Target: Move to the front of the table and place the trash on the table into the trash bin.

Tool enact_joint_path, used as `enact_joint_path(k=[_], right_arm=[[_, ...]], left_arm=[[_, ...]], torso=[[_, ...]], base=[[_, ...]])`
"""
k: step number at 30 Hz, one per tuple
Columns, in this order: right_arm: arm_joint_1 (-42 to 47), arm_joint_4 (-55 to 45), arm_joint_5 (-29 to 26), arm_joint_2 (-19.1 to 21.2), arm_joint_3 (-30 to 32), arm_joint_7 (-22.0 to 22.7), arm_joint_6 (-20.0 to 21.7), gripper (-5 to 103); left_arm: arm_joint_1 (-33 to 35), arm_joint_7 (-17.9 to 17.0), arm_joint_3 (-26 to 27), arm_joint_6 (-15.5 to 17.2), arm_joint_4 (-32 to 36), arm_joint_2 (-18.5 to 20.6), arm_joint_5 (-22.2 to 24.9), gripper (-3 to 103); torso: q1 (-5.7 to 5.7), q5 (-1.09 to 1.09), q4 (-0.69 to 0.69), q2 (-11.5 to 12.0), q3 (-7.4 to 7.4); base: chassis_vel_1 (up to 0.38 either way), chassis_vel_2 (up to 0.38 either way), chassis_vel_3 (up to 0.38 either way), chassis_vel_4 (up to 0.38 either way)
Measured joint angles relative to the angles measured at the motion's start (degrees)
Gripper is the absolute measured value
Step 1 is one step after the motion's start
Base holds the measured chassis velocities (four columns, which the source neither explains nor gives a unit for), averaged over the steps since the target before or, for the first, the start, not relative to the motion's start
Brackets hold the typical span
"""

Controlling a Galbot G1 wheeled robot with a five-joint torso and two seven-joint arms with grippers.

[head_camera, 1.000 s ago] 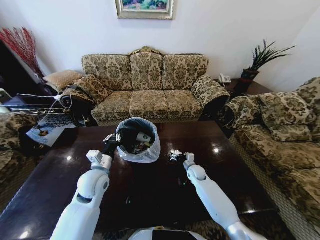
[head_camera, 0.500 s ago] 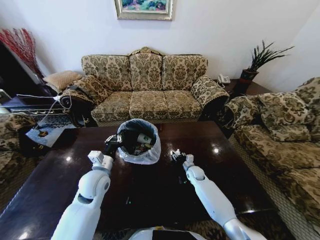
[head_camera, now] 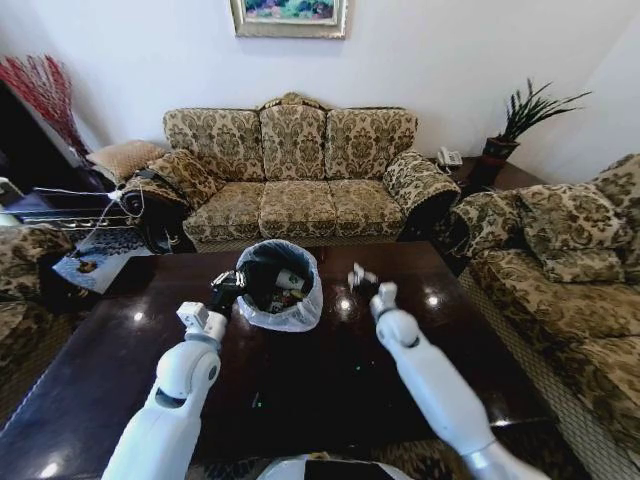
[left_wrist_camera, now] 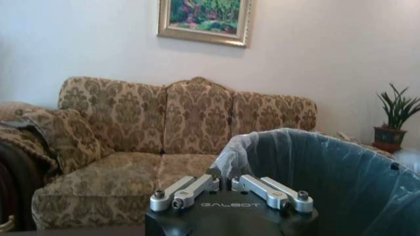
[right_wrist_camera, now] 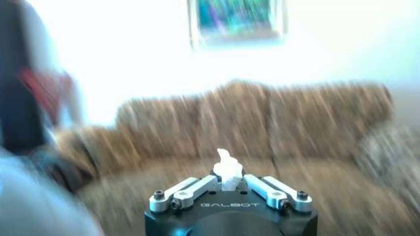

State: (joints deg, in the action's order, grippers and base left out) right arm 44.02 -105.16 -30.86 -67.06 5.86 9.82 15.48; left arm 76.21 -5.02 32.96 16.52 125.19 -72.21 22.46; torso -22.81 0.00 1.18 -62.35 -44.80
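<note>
I see dark glossy table [head_camera: 120, 350] | sofa [head_camera: 292, 165] at 12 o'clock | right gripper [head_camera: 361, 279] clamps white paper scrap [right_wrist_camera: 226, 173] | left gripper [head_camera: 224, 281] clamps trash bin [head_camera: 277, 312] rim

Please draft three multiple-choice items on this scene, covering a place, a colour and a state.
1. Where does the trash bin stand?
A. on the table
B. on the sofa
C. on the floor beside the plant

2. What colour is the scrap in the right tool?
A. red
B. white
C. green

3. What is the state of the right tool?
A. open and resting on the table
B. shut on a scrap, raised above the table
C. inside the bin

Answers:
1 A: the head view shows the bin on the dark tabletop, with the left tool at its rim.
2 B: the right wrist view shows a white crumpled piece between the fingers.
3 B: the head view shows it lifted, beside the bin and off the wood.
</note>
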Motion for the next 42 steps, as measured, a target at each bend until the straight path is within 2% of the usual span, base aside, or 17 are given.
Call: enact_joint_path(k=[4,8,10,12,15,17,18,22,24,26,29,31,32,35,38,39,42], right_arm=[[-5.9,-9.3,-6.7,3.2,-3.2,0.0,3.5,0],[-7.8,-14.6,-11.8,6.0,-6.8,-0.7,6.3,0],[-7.9,-15.9,-12.5,6.8,-8.0,-1.4,7.5,0],[-7.3,-18.2,-12.0,9.8,-11.6,-4.9,9.7,0],[-7.2,-18.4,-11.0,11.4,-14.6,-6.2,10.3,-2],[-8.1,-17.5,-10.2,11.9,-16.8,-6.6,10.2,9],[-8.1,-17.5,-10.2,11.9,-16.8,-6.6,10.2,9],[-12.0,-15.7,-11.0,10.8,-20.6,-6.0,10.1,30],[-12.6,-15.5,-11.1,10.7,-21.0,-6.0,10.1,30],[-14.7,-14.8,-11.5,10.3,-22.7,-6.0,10.3,41],[-15.7,-14.3,-11.7,10.0,-23.6,-6.0,10.4,47],[-16.4,-13.9,-11.7,9.7,-24.5,-6.0,10.5,57],[-16.4,-13.9,-11.7,9.7,-24.5,-6.0,10.5,57],[-16.6,-13.4,-11.6,9.4,-25.2,-6.1,10.4,74],[-16.8,-12.9,-11.5,8.9,-25.3,-5.9,10.3,79],[-17.1,-12.6,-11.5,8.7,-25.3,-5.8,10.2,90],[-17.4,-12.2,-11.5,8.4,-25.1,-5.7,10.1,95]], left_arm=[[-0.4,0.0,-0.8,0.3,-1.0,-0.1,0.0,3],[-0.5,0.0,-1.1,0.7,-1.3,-0.3,0.0,3],[-0.5,0.0,-1.1,0.8,-1.3,-0.3,0.0,3],[-0.7,-0.1,-1.1,1.1,-1.3,-0.1,0.0,3],[-1.1,-0.1,-1.3,1.3,-1.6,0.0,-0.1,3],[-1.4,-0.1,-1.5,1.6,-1.7,0.0,-0.2,3],[-1.4,-0.1,-1.5,1.6,-1.7,0.0,-0.2,3],[-1.4,-0.1,-1.7,1.8,-1.6,-0.3,-0.5,3],[-1.3,0.0,-1.7,1.8,-1.6,-0.3,-0.5,3],[-1.2,0.1,-1.7,1.9,-1.5,-0.4,-0.6,3],[-1.2,0.1,-1.7,2.0,-1.3,-0.5,-0.6,3],[-1.1,0.2,-1.6,2.0,-1.2,-0.5,-0.6,3],[-1.1,0.2,-1.6,2.0,-1.2,-0.5,-0.6,3],[-1.1,0.2,-1.6,2.0,-1.2,-0.5,-0.6,3],[-1.1,0.2,-1.6,2.0,-1.2,-0.5,-0.6,3],[-1.2,0.3,-1.6,2.0,-1.2,-0.4,-0.6,3],[-1.1,0.3,-1.6,2.0,-1.2,-0.4,-0.6,3]], torso=[[0.00,0.00,0.01,0.0,0.00],[0.00,-0.01,0.01,0.0,0.00],[0.00,-0.01,0.01,0.0,0.00],[0.02,0.01,-0.01,0.0,0.01],[0.02,0.00,-0.01,0.0,0.01],[0.01,0.00,-0.01,0.0,0.01],[0.01,0.00,-0.01,0.0,0.01],[0.01,0.00,0.00,0.0,0.01],[0.01,0.00,0.00,0.0,0.00],[0.01,-0.01,0.01,0.0,0.00],[0.01,-0.01,0.01,0.0,0.01],[0.01,0.00,0.00,0.0,0.00],[0.01,0.00,0.00,0.0,0.00],[0.01,-0.01,0.00,0.0,0.01],[0.01,0.00,0.00,0.0,0.00],[0.01,0.00,0.00,0.0,0.00],[0.01,0.00,0.00,0.0,0.00]], base=[[0.000,0.000,0.000,0.000],[0.000,0.000,0.000,0.000],[0.000,0.000,0.000,0.000],[0.000,0.000,0.000,0.000],[0.000,0.000,0.000,0.000],[0.000,0.000,0.000,0.000],[0.000,0.000,0.000,0.000],[0.000,0.000,0.000,0.000],[0.000,0.000,0.000,0.000],[0.000,0.000,0.000,0.000],[0.000,0.000,0.000,0.000],[0.000,0.000,0.000,0.000],[0.000,0.000,0.000,0.000],[0.000,0.000,0.000,0.000],[0.000,0.000,0.000,0.000],[0.000,0.000,0.000,0.000],[0.000,0.000,0.000,0.000]])
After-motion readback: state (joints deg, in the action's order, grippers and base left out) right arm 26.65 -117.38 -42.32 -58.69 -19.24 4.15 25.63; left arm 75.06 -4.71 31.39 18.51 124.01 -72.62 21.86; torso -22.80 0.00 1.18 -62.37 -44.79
